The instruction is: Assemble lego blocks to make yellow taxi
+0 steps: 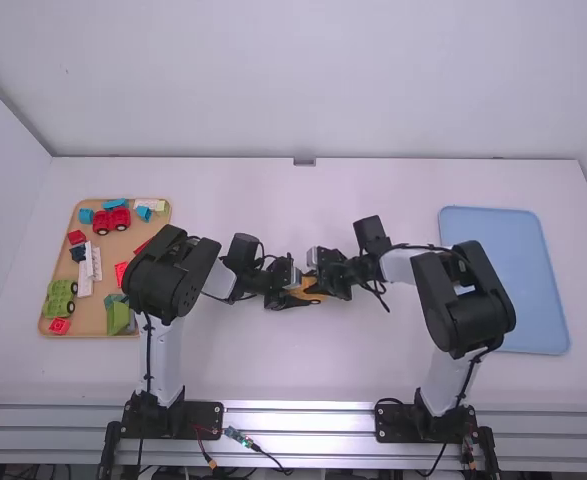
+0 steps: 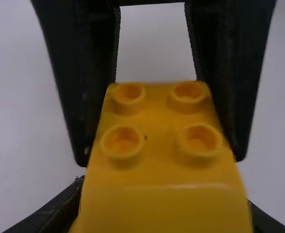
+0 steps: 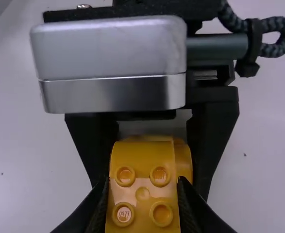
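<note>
Four round studs [image 2: 123,141] top the yellow block [image 2: 164,208]; its surface gleams.

A glossy yellow block [image 2: 157,145], four round hollow studs on one face, is gripped well right of the tan tray [image 1: 91,307], seemingly joined to a second yellow piece [image 3: 184,160].

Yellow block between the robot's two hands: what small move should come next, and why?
Probably a gentle nudge to line things up, with neither side letting go: the left gripper and right gripper both grip the yellow block, and in the right wrist view a yellow edge juts out beyond the studded face, so perhaps two pieces sit unevenly.
</note>
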